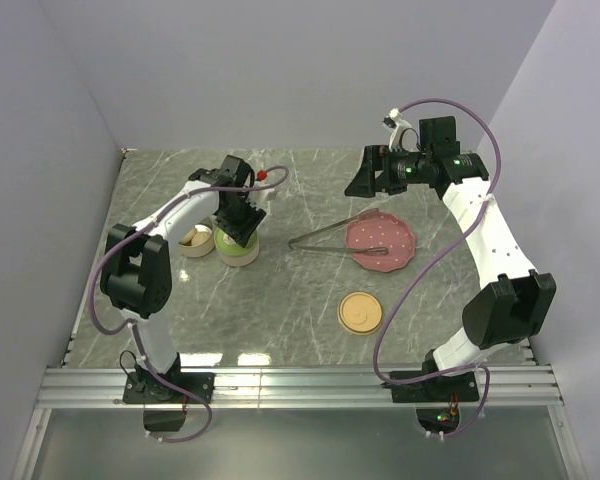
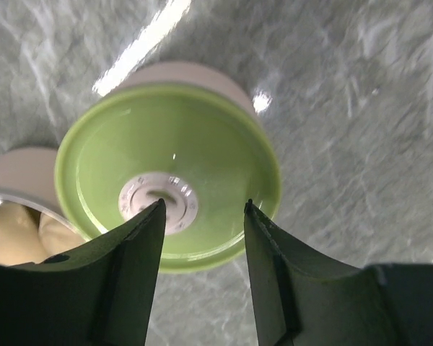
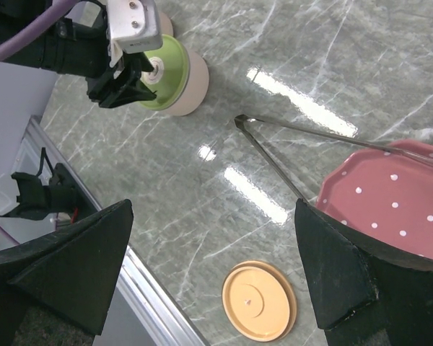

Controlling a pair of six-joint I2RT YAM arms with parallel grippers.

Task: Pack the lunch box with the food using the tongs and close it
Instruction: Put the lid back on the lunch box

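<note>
The lunch box shows as two round cream tubs side by side at the left. One tub (image 1: pixel 238 250) wears a green lid (image 2: pixel 166 162) with a white centre valve. The other tub (image 1: pixel 195 241) stands uncovered, and pale beige balls of food (image 2: pixel 14 234) lie inside it. My left gripper (image 2: pixel 206 204) hovers right over the green lid with its jaws apart and nothing between them. The silver tongs (image 1: pixel 325 236) lie on the table, their tips over the pink dotted plate (image 1: pixel 395 232). My right gripper (image 3: pixel 213 267) hangs wide open, high above the table near the plate.
A loose orange round lid (image 1: pixel 360 313) lies flat on the table in front of the plate. A metal rail (image 1: pixel 300 385) runs along the table's near edge. Grey walls close in the left, back and right sides.
</note>
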